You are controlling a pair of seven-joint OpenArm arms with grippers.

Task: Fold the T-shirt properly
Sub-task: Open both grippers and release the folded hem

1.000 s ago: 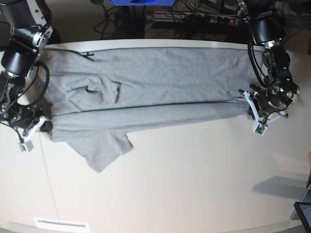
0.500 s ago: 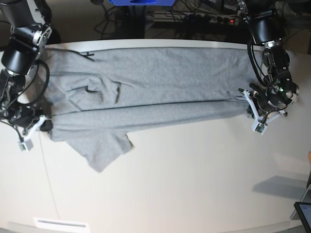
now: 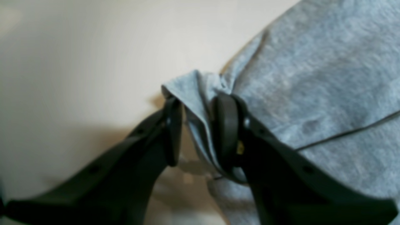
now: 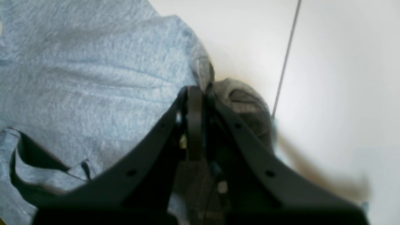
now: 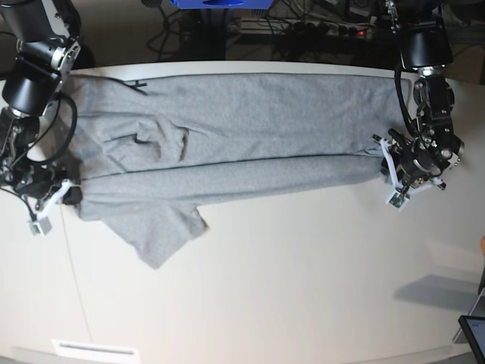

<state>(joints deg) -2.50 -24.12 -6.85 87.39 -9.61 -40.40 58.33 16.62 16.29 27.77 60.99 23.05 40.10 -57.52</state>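
The grey T-shirt (image 5: 242,129) lies folded lengthwise as a long band across the white table (image 5: 288,273), with one sleeve (image 5: 159,231) sticking out toward the front left. At the band's right end, my left gripper (image 5: 394,180) has its jaws parted. In the left wrist view the shirt's corner (image 3: 200,93) stands loosely between the fingers (image 3: 173,131), with a gap on one side. At the band's left end, my right gripper (image 5: 70,196) is shut on the T-shirt's edge (image 4: 203,75), the cloth pinched between the pads (image 4: 194,125).
Cables and a power strip (image 5: 333,30) run behind the table's far edge, beside a blue object (image 5: 220,4). A dark device (image 5: 474,334) sits at the front right corner. A seam line (image 5: 76,288) crosses the tabletop on the left.
My left gripper's jaws have come apart off the shirt's right corner, and that wrist has shifted slightly. The right gripper and the shirt have stayed as they were.
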